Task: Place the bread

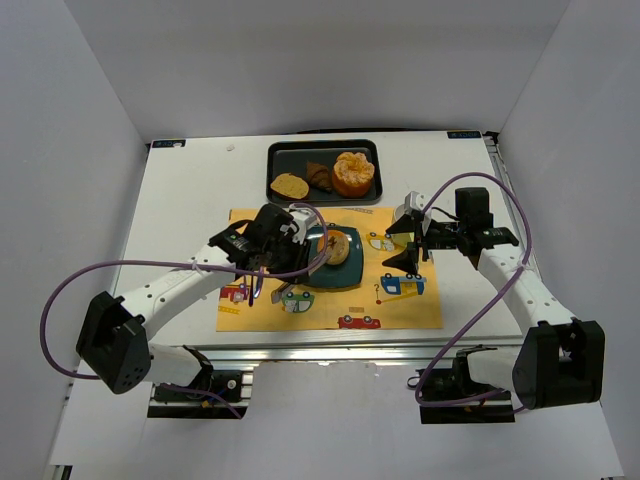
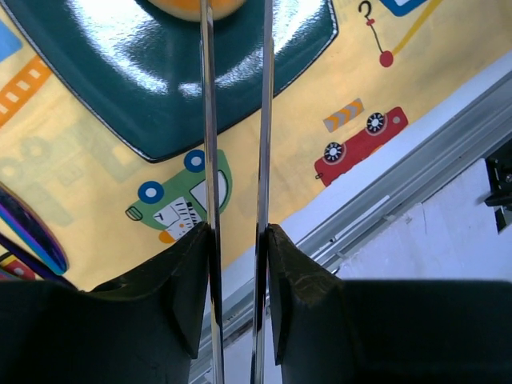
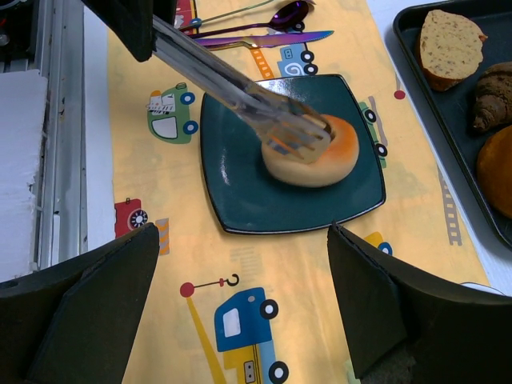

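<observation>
The bread (image 3: 328, 164) is sitting on the dark teal plate (image 3: 240, 188), a little off-centre toward the tray side. The white desk (image 1: 190, 190) is carrying everything. The yellow placemat (image 1: 400, 310) with cartoon vehicles is lying across its near half, the black tray (image 1: 300, 158) of other baked goods is sitting behind it, and the plate is resting on the placemat.

The left arm (image 1: 180, 285) is reaching in from the left. The left jaws are clamping the two blades of the metal tongs (image 3: 224, 80), leaving only a narrow gap between them. The tongs are running straight from those jaws to the bread, with their tips lying over its top. The tips are blurred, so it is hard to say whether they are gripping it or only touching.

The right jaws are standing wide apart and holding nothing, hovering over the placemat just right of the plate, with the bread ahead of them.

The bun is round, so no axis matters. The left arm is the nearer, and it probably needs to let the tongs spread and draw back along their own line.
</observation>
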